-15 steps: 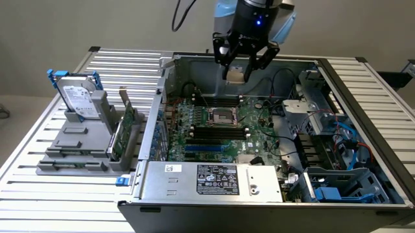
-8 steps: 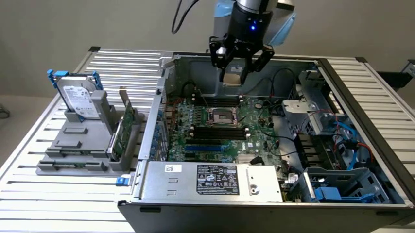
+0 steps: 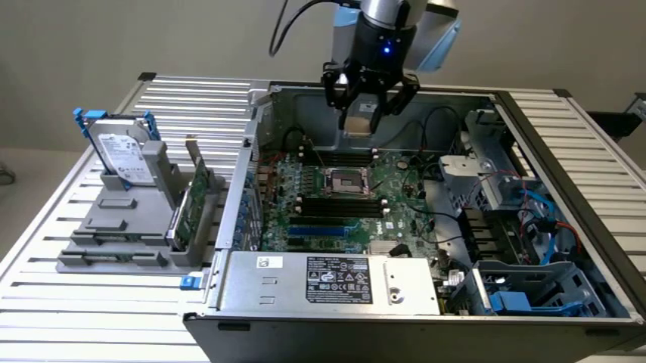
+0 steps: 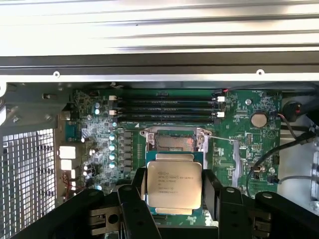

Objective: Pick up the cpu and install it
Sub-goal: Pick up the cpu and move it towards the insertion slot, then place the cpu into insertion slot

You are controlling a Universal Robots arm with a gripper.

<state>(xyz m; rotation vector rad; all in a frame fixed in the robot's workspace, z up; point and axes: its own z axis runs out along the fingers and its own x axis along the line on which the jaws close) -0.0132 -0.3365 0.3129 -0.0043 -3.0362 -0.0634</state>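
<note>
Above motherboard (image 3: pixel 404 203) in open case (image 3: pixel 404 334) | gripper (image 3: pixel 364 113) grasping cpu (image 4: pixel 174 186) | case on slatted table (image 3: pixel 91 302)

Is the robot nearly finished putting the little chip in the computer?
Picking up looks done: the pincer holds the cpu above the motherboard. Left: the socket is empty, so the cpu is not installed yet.

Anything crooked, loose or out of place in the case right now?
Nothing stands out. The cpu sits square in the gripper, held over the motherboard. The socket is open, and nothing looks loose or spilled around it.
</note>
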